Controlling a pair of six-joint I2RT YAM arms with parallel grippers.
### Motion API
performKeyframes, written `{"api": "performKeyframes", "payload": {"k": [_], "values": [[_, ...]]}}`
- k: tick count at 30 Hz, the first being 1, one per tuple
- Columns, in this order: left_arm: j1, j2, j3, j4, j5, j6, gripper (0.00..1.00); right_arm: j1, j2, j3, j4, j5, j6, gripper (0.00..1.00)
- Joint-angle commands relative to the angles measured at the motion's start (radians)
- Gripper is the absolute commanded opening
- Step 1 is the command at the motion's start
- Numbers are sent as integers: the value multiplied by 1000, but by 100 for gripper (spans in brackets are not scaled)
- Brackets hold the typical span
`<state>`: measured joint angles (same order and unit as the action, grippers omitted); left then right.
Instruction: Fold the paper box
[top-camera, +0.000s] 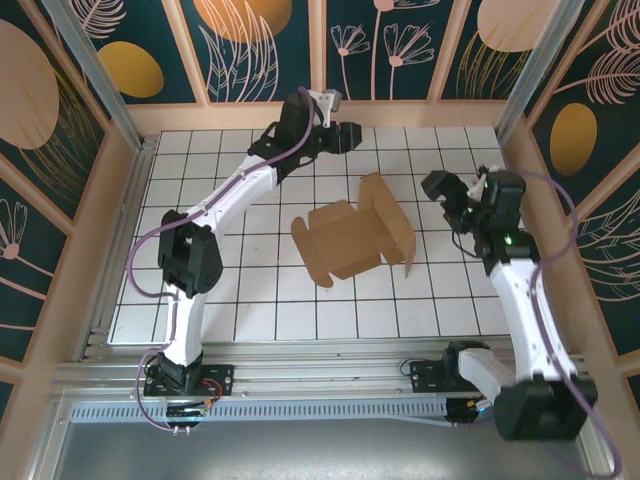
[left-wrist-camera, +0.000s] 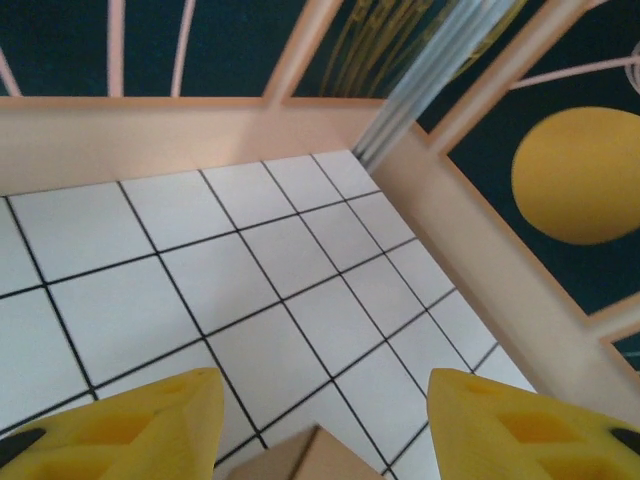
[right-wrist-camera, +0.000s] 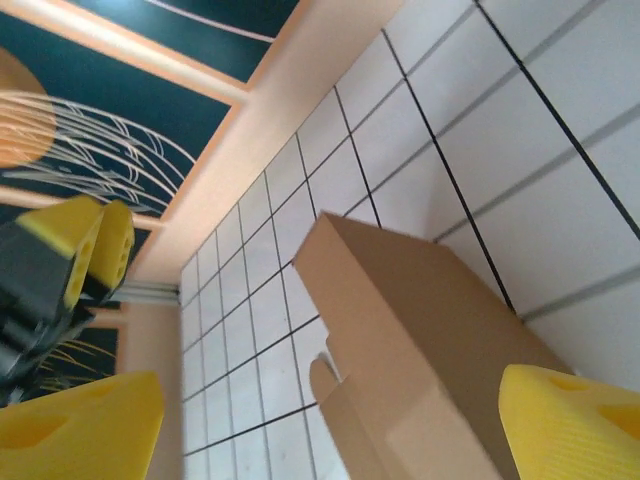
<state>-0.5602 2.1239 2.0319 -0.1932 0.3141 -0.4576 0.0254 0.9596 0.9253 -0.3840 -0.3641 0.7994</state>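
The box (top-camera: 350, 238) is only half folded, flaps open; my left pincer (top-camera: 350, 136) and right pincer (top-camera: 449, 200) both stand apart, empty.

Left wrist view: paper box (left-wrist-camera: 315, 462) cut by bottom edge, one corner showing. Right wrist view: box runs off bottom edge. Jaws cropped at bottom in both.

No legible text, label, brand, number or sign on any surface.
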Motion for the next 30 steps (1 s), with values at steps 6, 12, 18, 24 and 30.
{"api": "performKeyframes", "payload": {"k": [6,12,18,24,30], "values": [[-4,145,185,-253,24,158,62,333,-23,24,-255,243,449,84],[2,131,121,-230,20,191,64,400,168,135,-298,297,604,75],[7,257,311,-374,89,202,68,397,298,184,-253,370,583,75],[7,313,330,-388,275,186,79,393,343,161,-202,415,572,77],[10,360,313,-277,313,143,83,375,355,115,-105,438,543,73]]}}
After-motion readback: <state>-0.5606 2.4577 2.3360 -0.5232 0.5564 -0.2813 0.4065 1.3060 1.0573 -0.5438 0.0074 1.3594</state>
